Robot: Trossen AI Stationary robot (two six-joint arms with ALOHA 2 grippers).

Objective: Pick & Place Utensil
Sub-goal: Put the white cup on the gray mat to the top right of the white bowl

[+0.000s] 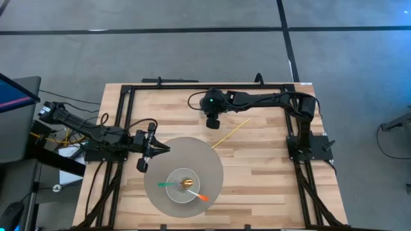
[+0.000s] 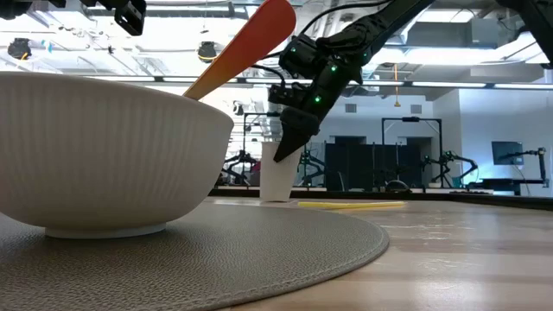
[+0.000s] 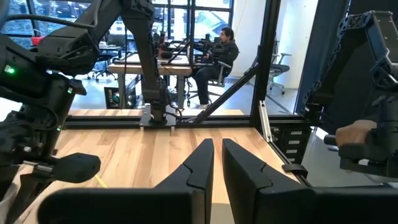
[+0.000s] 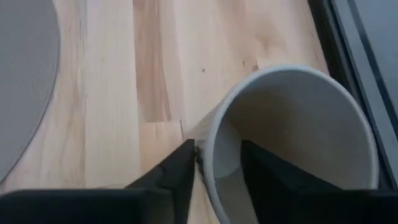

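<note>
The right gripper (image 4: pixel 217 163) is closing across the rim of a white paper cup (image 4: pixel 298 137), one finger inside the wall and one outside, at the far middle of the light wooden table (image 1: pixel 270 167), with a thin yellow stick (image 1: pixel 230 133) lying just beside it. The left gripper (image 3: pixel 216 163) hovers at the left edge of the round grey placemat (image 1: pixel 205 160), its fingers nearly closed on nothing. On that mat stands a white ribbed bowl (image 2: pixel 104 155), holding an orange-handled and a green-handled utensil (image 1: pixel 192 190).
</note>
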